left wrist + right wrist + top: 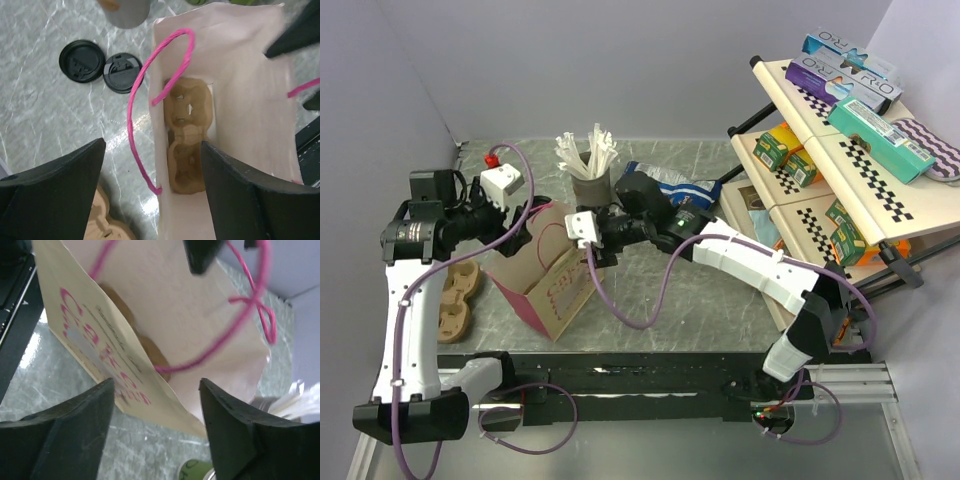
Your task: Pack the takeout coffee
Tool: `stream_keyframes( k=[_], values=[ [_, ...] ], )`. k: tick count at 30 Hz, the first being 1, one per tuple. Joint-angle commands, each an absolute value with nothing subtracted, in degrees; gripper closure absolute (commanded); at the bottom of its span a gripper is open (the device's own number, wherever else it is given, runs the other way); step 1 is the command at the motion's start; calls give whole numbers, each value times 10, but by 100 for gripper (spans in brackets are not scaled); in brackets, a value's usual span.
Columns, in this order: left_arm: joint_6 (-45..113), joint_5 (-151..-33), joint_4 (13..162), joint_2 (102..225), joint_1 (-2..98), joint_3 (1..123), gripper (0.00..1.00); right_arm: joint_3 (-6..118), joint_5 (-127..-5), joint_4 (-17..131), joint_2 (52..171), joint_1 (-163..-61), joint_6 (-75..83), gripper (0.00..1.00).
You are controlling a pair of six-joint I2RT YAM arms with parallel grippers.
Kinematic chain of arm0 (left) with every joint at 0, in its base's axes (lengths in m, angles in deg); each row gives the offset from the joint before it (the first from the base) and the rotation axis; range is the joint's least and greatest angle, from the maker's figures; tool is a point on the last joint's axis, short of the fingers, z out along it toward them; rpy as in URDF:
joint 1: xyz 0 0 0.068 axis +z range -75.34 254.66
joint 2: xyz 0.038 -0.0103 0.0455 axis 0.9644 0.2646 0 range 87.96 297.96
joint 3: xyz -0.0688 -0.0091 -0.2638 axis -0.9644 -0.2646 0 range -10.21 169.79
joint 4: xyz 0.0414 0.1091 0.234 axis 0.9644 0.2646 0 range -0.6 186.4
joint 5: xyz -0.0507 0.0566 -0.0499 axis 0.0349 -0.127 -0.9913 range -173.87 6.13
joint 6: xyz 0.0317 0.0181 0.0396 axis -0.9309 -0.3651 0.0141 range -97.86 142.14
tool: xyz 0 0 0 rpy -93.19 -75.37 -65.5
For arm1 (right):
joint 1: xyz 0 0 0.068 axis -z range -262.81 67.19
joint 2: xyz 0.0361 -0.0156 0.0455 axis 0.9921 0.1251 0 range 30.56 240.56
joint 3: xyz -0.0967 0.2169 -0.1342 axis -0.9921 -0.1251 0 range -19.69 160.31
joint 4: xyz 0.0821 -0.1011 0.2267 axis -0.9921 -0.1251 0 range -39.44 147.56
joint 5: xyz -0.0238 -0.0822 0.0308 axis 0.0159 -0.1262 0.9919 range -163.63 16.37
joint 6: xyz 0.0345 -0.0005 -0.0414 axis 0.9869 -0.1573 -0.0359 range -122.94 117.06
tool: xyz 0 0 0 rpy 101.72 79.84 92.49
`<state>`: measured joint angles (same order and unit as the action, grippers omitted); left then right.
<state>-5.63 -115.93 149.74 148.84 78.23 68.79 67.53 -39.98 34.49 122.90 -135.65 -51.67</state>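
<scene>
**Bag open and waiting, coffee not yet in it**

Your left gripper [152,145] has its black fingers [60,190] spread wide and clamps nothing. One finger hangs over the table, the other over the bag's mouth, so they straddle one wall and a pink handle. Your right gripper [157,382] is just as wide and just as empty. The rim of the lettered wall runs across its gap, unpinched.

Between the two stands the pale paper bag [555,290] with pink lettering and pink cord handles, left of centre on the grey marbled table [690,290]. Its mouth gapes. At its bottom lies a brown moulded-pulp cup carrier [187,135], and its wells look empty. A second pulp carrier [455,295] lies left of the bag. Two loose black plastic lids [81,61] sit side by side on the table beside it.

You cannot see the takeout coffee clearly. A green rounded thing [192,470] at the bottom edge of the right wrist view, just beyond the bag and near the grey cup of white stirrers [590,185], may be it. From above, the right arm hides that spot.

By my reading, bag-opening is done and fetching comes next. One gripper should find the cup, grip its sides below the lid, keep it upright and lower it into a carrier well. The other should steady the mouth, since the paper will likely sag.
</scene>
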Motion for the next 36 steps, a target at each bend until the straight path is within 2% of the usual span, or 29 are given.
stream_keyframes(
  k=[1,4,5,11,14,18,19,24,27,28,31,33,36],
  values=[
    [-68,-1131,1482,1500,784,699,20,658,-409,372,1204,-1380,-551,28],
    [-88,-1131,1522,1524,784,718,30,635,-423,365,1179,-1392,-552,35],
    [-96,-1134,1533,1533,784,721,36,628,-424,361,1175,-1394,-552,36],
    [-140,-1152,1599,1590,783,750,51,609,-427,334,1145,-1413,-537,44],
    [-161,-1169,1625,1619,784,778,59,613,-429,339,1140,-1417,-511,42],
    [-180,-1218,1620,1645,784,804,69,654,-432,330,1130,-1399,-454,30],
    [-183,-1224,1621,1658,783,810,72,679,-423,307,1126,-1369,-441,29],
    [-188,-1247,1624,1686,780,851,67,687,-397,281,1106,-1256,-370,26],
    [-170,-1251,1598,1686,776,853,55,662,-429,280,1111,-1196,-370,23],
    [-164,-1249,1590,1683,776,852,45,657,-437,282,1119,-1181,-353,22],
    [-150,-1254,1576,1672,774,856,35,688,-466,255,1170,-1134,-320,16],
    [-138,-1252,1571,1665,774,859,32,697,-464,246,1208,-1101,-305,0],
    [-136,-1247,1581,1652,774,861,31,717,-466,222,1260,-1073,-297,0]
  ],
)
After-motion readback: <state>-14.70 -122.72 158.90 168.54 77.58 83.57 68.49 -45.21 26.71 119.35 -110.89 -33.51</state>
